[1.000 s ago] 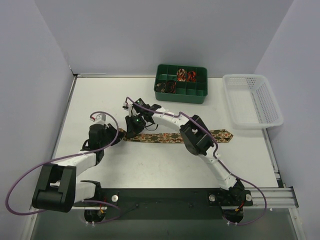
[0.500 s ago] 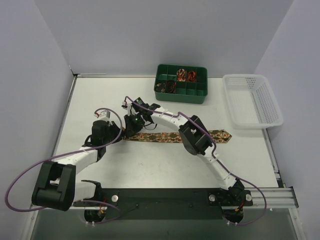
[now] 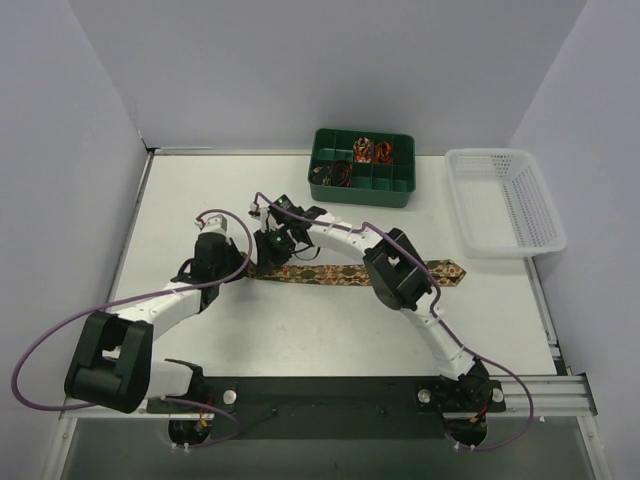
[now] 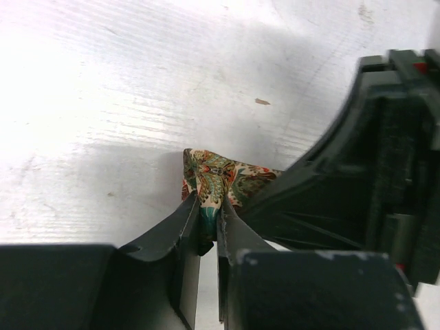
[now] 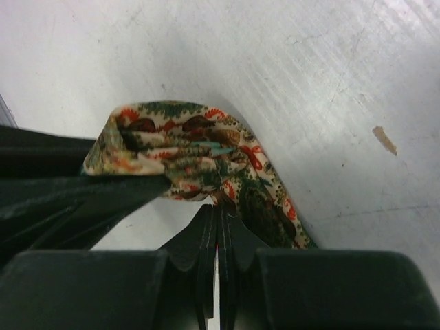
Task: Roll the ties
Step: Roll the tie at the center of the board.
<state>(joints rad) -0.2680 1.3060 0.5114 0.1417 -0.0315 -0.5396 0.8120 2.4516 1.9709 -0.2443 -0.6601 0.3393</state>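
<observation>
Starting at the left wall: the white tabletop (image 3: 170, 200) is wide open here, bare from the near rail to the far edge. Plenty of room on this side.

Moving in, the left gripper (image 3: 246, 270) is down low at the end of the long brown-gold patterned fabric necktie (image 3: 340, 274). From the left wrist view its fingers (image 4: 189, 227) are clamped tight on a folded-up bunch of the cloth, which stands up off the table.

Right alongside, almost nose to nose, comes the right gripper (image 3: 266, 262). Its wrist view shows both fingers (image 5: 237, 240) pinched together on the same folded end, with the fabric humped over in a loose loop above them. Both claws meet at one spot, with very little gap between them.

From there the necktie runs flat to the right, passing under the right arm's forearm, and ends in its pointed tip (image 3: 458, 270) well short of the table's right edge. In front of the strip, the table is open down to the black base rail (image 3: 330, 392).

At the far edge sits the dark green compartment tray (image 3: 360, 196), with small reddish coils (image 3: 366, 150) in some cells, too small to make out. Further right, the white plastic mesh basket (image 3: 515, 249) hugs the right edge, just beyond the tip.
</observation>
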